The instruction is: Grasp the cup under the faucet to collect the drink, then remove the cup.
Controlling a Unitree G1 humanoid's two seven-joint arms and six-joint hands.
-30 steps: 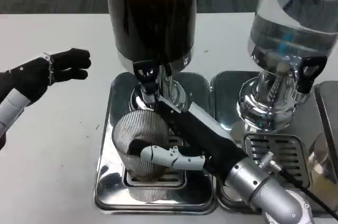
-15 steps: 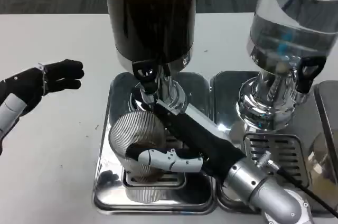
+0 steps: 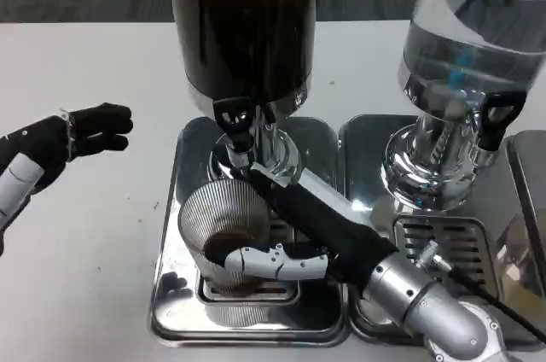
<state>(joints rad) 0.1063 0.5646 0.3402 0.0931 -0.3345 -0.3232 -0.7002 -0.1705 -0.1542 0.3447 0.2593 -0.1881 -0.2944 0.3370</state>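
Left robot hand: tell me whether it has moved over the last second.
Yes. The left robot hand has drifted left and lower, away from the dark drink dispenser, which has stayed put in the head view.

Right robot hand (image 3: 286, 234) wrapped in a grasp (forearm angled inward), left robot hand (image 3: 64, 136) hovering, fingers extended.

Two drink dispensers are standing on the white table (image 3: 102, 234): one dark dispenser (image 3: 243, 29) and one clear dispenser (image 3: 473, 37). Two metal drip trays, left (image 3: 175, 234) and right (image 3: 363, 144), are sitting beneath them. One ribbed cup (image 3: 223, 230) is sitting under the left black faucet (image 3: 235, 123). Two hands, left (image 3: 72, 136) and right (image 3: 286, 238), are showing.
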